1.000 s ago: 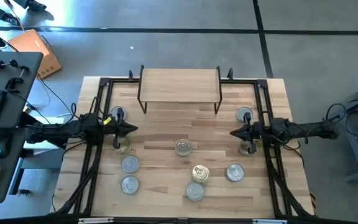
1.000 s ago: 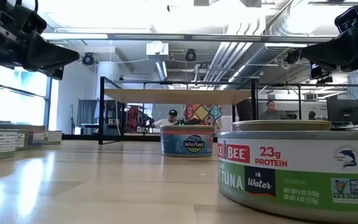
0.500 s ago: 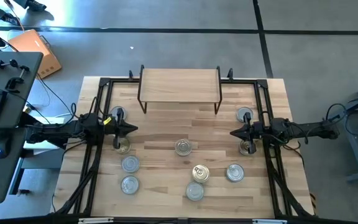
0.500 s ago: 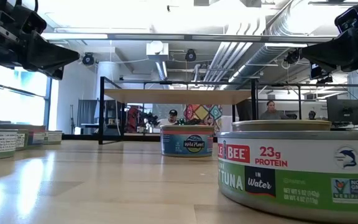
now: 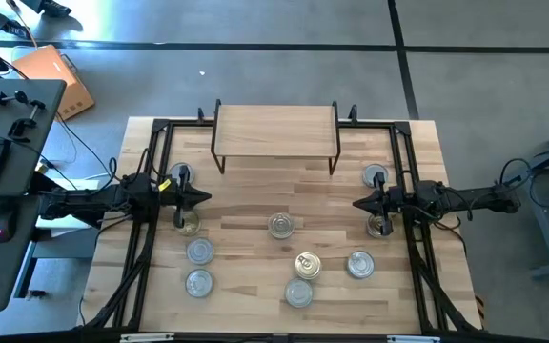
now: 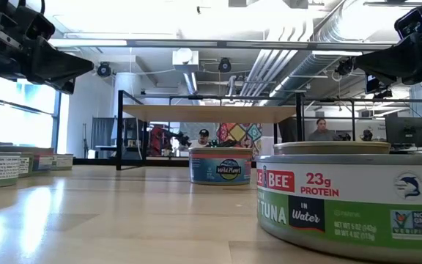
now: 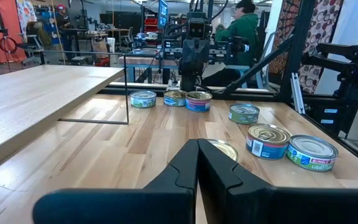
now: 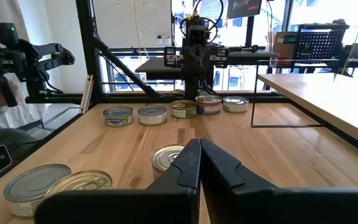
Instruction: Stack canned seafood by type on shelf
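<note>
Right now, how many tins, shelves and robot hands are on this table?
Tins: 10 (two sit mostly hidden under the arms)
Shelf: 1
Robot hands: 2, left hand and right hand
Total: 13

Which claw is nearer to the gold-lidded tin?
The right claw. The gold-lidded tin lies right of the table's middle, so the left claw is farther, across the table.

The wooden bench (image 5: 255, 191) carries ten tins (image 5: 281, 226) scattered over its near half and a low, bare-topped shelf (image 5: 275, 129) at the back.
</note>
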{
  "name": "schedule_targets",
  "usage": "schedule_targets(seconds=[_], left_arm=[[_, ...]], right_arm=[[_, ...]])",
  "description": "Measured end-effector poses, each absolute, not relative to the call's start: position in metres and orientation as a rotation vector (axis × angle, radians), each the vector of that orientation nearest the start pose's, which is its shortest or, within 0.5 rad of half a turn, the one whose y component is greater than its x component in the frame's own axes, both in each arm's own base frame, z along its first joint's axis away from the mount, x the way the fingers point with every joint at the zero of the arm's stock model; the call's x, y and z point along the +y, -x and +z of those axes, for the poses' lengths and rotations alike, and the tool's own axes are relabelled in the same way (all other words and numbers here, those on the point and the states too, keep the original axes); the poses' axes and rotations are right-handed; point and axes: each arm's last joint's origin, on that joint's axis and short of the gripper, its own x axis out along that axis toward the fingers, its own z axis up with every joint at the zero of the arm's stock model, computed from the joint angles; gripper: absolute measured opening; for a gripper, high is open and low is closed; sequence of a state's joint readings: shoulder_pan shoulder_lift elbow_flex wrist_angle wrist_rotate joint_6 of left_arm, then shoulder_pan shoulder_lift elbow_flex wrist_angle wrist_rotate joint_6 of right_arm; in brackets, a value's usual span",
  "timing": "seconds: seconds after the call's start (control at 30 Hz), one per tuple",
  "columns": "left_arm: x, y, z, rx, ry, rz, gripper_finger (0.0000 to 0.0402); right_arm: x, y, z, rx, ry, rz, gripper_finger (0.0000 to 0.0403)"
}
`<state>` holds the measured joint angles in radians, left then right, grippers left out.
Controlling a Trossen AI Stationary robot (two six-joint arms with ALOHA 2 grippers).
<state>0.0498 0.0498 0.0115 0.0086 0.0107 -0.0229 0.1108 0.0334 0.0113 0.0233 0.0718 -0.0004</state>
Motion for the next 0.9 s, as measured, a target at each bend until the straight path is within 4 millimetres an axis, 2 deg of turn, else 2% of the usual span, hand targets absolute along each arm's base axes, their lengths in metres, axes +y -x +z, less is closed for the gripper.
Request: schedule_targets(seconds=[0.33,0.53,0.73,0.9], left_arm=[[0.005,-0.1,0.165,0.027,0.033,0.039,0.0],[0.005,-0.1,0.167,-0.003,0.181,0.039,0.0],[0.004,-0.099,0.179,-0.124,0.296,0.011,0.0],[0.002,-0.103,0.19,-0.222,0.242,-0.023,0.0]], right_arm=[[0.009,-0.099,0.167,-0.001,0.0,0.039,0.0],[0.009,-0.099,0.167,-0.001,0.0,0.039,0.0],[0.009,-0.099,0.167,-0.001,0.0,0.039,0.0],[0.009,-0.099,0.167,-0.001,0.0,0.039,0.0]])
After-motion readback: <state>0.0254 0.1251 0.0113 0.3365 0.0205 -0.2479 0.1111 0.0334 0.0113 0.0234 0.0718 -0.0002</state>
